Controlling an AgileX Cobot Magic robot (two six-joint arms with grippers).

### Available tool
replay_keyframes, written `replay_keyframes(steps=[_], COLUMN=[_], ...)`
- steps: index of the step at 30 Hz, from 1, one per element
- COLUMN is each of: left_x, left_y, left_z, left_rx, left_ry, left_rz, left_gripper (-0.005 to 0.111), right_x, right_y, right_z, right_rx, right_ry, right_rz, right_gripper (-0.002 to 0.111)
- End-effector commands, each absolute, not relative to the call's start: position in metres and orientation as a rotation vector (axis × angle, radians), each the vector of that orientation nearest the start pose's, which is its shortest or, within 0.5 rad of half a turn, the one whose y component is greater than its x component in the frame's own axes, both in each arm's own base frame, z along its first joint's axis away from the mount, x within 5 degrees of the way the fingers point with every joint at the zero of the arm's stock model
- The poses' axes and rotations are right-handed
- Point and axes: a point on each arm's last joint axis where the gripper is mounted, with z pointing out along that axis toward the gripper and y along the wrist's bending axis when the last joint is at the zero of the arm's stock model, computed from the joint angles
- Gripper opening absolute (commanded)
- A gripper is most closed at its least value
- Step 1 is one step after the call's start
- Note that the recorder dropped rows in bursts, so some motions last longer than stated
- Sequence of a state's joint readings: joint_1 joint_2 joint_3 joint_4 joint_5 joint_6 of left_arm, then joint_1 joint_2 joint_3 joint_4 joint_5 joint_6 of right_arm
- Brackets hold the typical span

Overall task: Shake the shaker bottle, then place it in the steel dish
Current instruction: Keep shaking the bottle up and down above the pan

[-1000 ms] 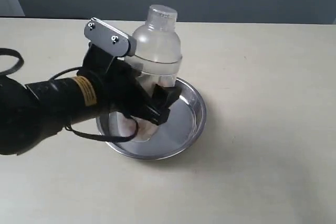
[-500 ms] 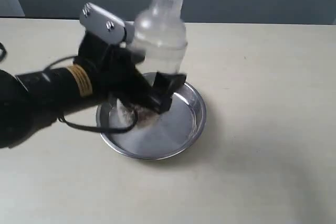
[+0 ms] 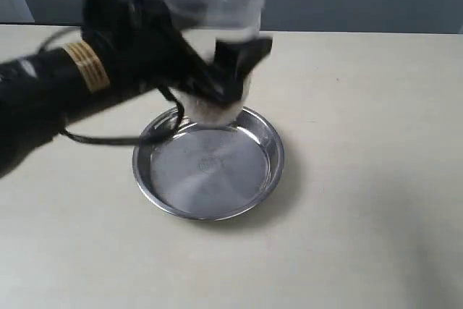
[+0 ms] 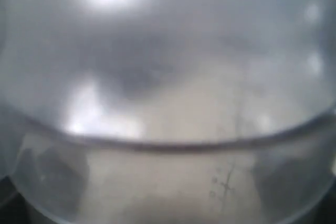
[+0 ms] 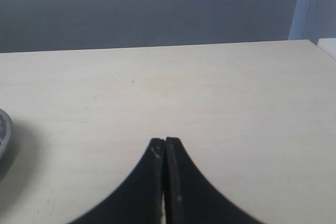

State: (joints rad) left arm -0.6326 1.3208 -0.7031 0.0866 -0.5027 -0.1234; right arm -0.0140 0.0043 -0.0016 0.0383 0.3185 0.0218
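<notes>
The clear shaker bottle (image 3: 213, 5) hangs blurred in the air above the far rim of the steel dish (image 3: 262, 151), its top cut off by the frame edge. My left gripper (image 3: 224, 77) is shut on the bottle's lower body. The bottle's base looks pale. In the left wrist view the bottle (image 4: 168, 98) fills the whole picture and hides the fingers. The dish lies empty on the table. My right gripper (image 5: 165, 141) is shut with nothing in it, low over bare table, with the dish's rim (image 5: 4, 129) at that view's edge.
The beige table (image 3: 362, 179) spreads around the dish. A black cable (image 3: 108, 139) from my left arm droops near the dish's left rim. A dark wall runs behind the table's far edge.
My left gripper has lifted the bottle up out of the dish. The dish now lies empty.
</notes>
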Motion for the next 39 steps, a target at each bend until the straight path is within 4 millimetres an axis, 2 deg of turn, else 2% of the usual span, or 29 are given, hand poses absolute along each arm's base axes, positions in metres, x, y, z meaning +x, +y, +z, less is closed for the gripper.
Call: replay_keyframes(steps=[1, 2, 3, 4, 5, 7, 9, 10, 11, 13, 14, 15, 16, 17, 21, 22, 23, 24, 26, 28, 29, 30, 33, 34, 35, 36, 37, 39], left_x=[0.233, 0.236, 0.238, 0.238, 0.235, 0.228, 0.228, 0.231, 0.236, 0.243, 0.244, 0.245, 0.246, 0.246, 0.232, 0.229, 0.229, 0.231, 0.237, 0.246, 0.248, 0.246, 0.231, 0.228, 0.227, 0.229, 0.234, 0.243], left_y=[-0.175, -0.175, -0.175, -0.176, -0.177, -0.175, -0.169, -0.166, -0.165, -0.168, -0.169, -0.169, -0.169, -0.170, -0.164, -0.161, -0.161, -0.162, -0.166, -0.169, -0.170, -0.174, -0.183, -0.180, -0.177, -0.174, -0.171, -0.174], left_z=[0.259, 0.246, 0.243, 0.249, 0.261, 0.299, 0.317, 0.313, 0.298, 0.250, 0.235, 0.225, 0.227, 0.237, 0.315, 0.324, 0.325, 0.316, 0.281, 0.243, 0.240, 0.249, 0.317, 0.339, 0.353, 0.352, 0.341, 0.293], left_rx=[0.513, 0.499, 0.487, 0.483, 0.487, 0.518, 0.489, 0.461, 0.461, 0.500, 0.495, 0.480, 0.462, 0.460, 0.440, 0.430, 0.430, 0.444, 0.486, 0.448, 0.403, 0.422, 0.569, 0.568, 0.551, 0.531, 0.514, 0.542], left_ry=[1.675, 1.718, 1.726, 1.686, 1.625, 1.447, 1.390, 1.428, 1.522, 1.718, 1.766, 1.790, 1.778, 1.731, 1.436, 1.418, 1.428, 1.487, 1.635, 1.761, 1.775, 1.728, 1.407, 1.344, 1.338, 1.383, 1.466, 1.645], left_rz=[-0.540, -0.535, -0.539, -0.548, -0.566, -0.577, -0.554, -0.548, -0.531, -0.491, -0.487, -0.493, -0.508, -0.522, -0.565, -0.568, -0.566, -0.553, -0.517, -0.515, -0.545, -0.579, -0.620, -0.610, -0.597, -0.581, -0.563, -0.526], left_gripper=[0.000, 0.000, 0.000, 0.000, 0.000, 0.000, 0.000, 0.000, 0.000, 0.000, 0.000, 0.000, 0.000, 0.000, 0.000, 0.000, 0.000, 0.000, 0.000, 0.000, 0.000, 0.000, 0.000, 0.000, 0.000, 0.000, 0.000, 0.000], right_x=[0.054, 0.054, 0.054, 0.054, 0.054, 0.054, 0.054, 0.054, 0.054, 0.054, 0.054, 0.054, 0.054, 0.054, 0.054, 0.054, 0.054, 0.054, 0.054, 0.054, 0.054, 0.054, 0.054, 0.054, 0.054, 0.054, 0.054, 0.054], right_y=[0.001, 0.001, 0.001, 0.001, 0.001, 0.001, 0.001, 0.001, 0.001, 0.001, 0.001, 0.001, 0.001, 0.001, 0.001, 0.001, 0.001, 0.001, 0.001, 0.001, 0.001, 0.001, 0.001, 0.001, 0.001, 0.001, 0.001, 0.001], right_z=[0.185, 0.185, 0.185, 0.185, 0.185, 0.185, 0.185, 0.185, 0.185, 0.185, 0.185, 0.185, 0.185, 0.185, 0.185, 0.185, 0.185, 0.185, 0.185, 0.185, 0.185, 0.185, 0.185, 0.185, 0.185, 0.185, 0.185, 0.185], right_rx=[0.052, 0.052, 0.052, 0.052, 0.052, 0.052, 0.052, 0.052, 0.052, 0.052, 0.052, 0.052, 0.052, 0.052, 0.052, 0.052, 0.052, 0.052, 0.052, 0.052, 0.052, 0.052, 0.052, 0.052, 0.052, 0.052, 0.052, 0.052], right_ry=[1.790, 1.790, 1.790, 1.790, 1.790, 1.790, 1.790, 1.790, 1.790, 1.790, 1.790, 1.790, 1.790, 1.790, 1.790, 1.790, 1.790, 1.790, 1.790, 1.790, 1.790, 1.790, 1.790, 1.790, 1.790, 1.790, 1.790, 1.790], right_rz=[0.044, 0.044, 0.044, 0.044, 0.044, 0.044, 0.044, 0.044, 0.044, 0.044, 0.044, 0.044, 0.044, 0.044, 0.044, 0.044, 0.044, 0.044, 0.044, 0.044, 0.044, 0.044, 0.044, 0.044, 0.044, 0.044, 0.044, 0.044], right_gripper=[-0.001, -0.001, -0.001, -0.001, -0.001, -0.001, -0.001, -0.001, -0.001, -0.001, -0.001, -0.001, -0.001, -0.001, -0.001, -0.001, -0.001, -0.001, -0.001, -0.001, -0.001, -0.001, -0.001, -0.001, -0.001, -0.001, -0.001, -0.001])
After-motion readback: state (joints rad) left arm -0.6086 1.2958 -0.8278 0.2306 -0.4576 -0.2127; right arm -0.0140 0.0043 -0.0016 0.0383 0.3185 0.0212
